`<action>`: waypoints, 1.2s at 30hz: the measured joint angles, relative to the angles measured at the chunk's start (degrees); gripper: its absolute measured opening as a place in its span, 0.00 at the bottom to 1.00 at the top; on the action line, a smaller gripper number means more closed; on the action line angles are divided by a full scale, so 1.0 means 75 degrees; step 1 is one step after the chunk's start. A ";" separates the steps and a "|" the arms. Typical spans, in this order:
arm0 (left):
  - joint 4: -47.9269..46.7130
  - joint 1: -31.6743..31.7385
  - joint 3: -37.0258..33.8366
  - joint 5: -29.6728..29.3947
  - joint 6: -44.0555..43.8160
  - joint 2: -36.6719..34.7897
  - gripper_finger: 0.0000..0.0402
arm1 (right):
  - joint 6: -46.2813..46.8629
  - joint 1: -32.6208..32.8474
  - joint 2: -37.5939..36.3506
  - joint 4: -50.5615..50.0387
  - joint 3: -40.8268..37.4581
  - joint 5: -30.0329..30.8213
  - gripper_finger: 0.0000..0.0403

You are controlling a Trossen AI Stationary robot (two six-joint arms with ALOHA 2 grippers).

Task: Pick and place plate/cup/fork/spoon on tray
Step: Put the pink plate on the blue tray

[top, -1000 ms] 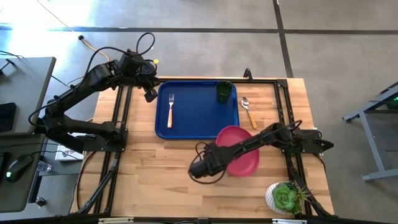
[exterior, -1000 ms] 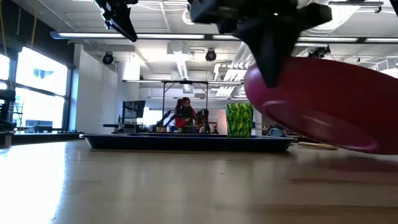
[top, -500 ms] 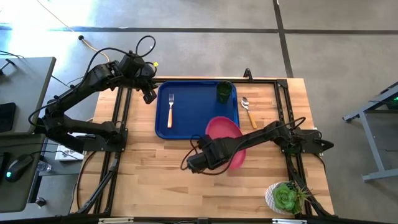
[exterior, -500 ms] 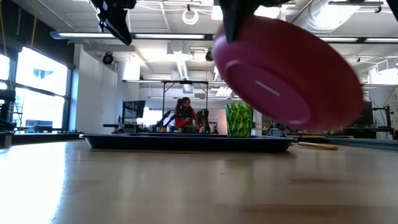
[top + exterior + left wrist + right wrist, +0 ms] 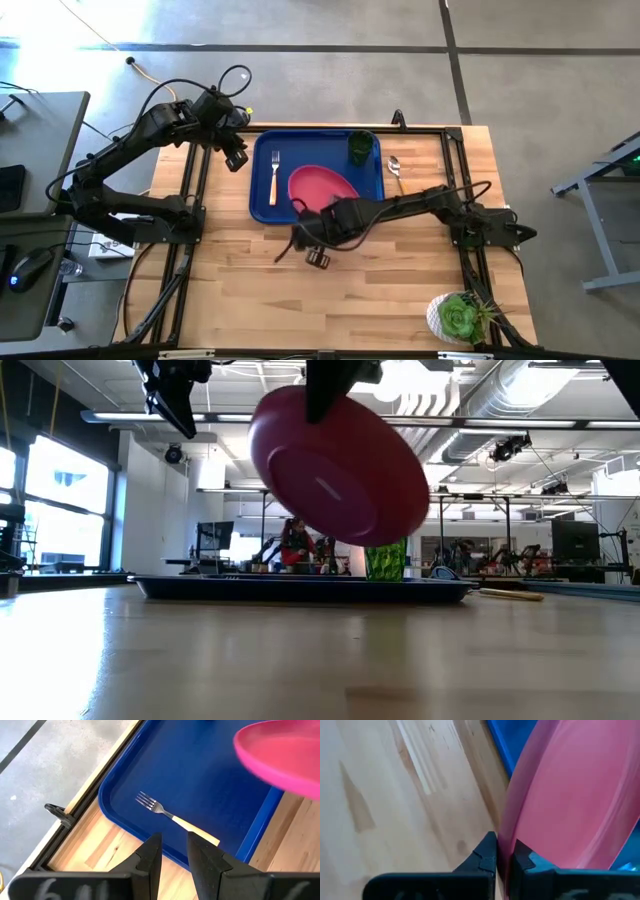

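The right claw (image 5: 504,851) is pinched tight on the rim of the plate (image 5: 322,188), carrying it tilted and clear of the surface over the tray (image 5: 262,205), probably so it can be lowered flat into the open middle. The tray, the largest thing here, sits at about twelve o'clock on the counter (image 5: 240,290), which is pale wood planks on a black frame. The plate hangs over the tray's six o'clock edge. The cup (image 5: 359,146) stands in the tray's two o'clock corner and the fork (image 5: 274,176) lies along its nine o'clock side, both leaving room for the plate. The spoon (image 5: 398,177) lies on the wood just past the tray's three o'clock rim, not yet collected. The left claw (image 5: 173,854) hovers narrowly parted and empty off the tray's ten o'clock corner. Beyond is a bright workshop with ceiling ducts.
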 joint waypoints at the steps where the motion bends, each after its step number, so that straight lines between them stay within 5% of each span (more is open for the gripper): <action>1: -0.0003 0.0000 0.0000 -0.0001 0.0002 0.0000 0.20 | -0.0379 -0.0068 0.0000 -0.0002 -0.0005 -0.0017 0.00; 10: -0.0009 0.0000 0.0000 -0.0024 -0.0437 0.0000 0.20 | -0.3347 -0.0571 0.0000 0.0156 -0.0404 -0.0191 0.00; 16: -0.0015 0.0000 0.0000 -0.0023 -0.0726 0.0000 0.20 | -0.4428 -0.0680 0.0015 0.0690 -0.1563 0.0619 0.00; 36: -0.0075 0.0000 0.0000 -0.0022 -0.1131 0.0000 0.20 | -0.4847 -0.1276 0.0012 0.2379 -0.3214 0.0734 0.00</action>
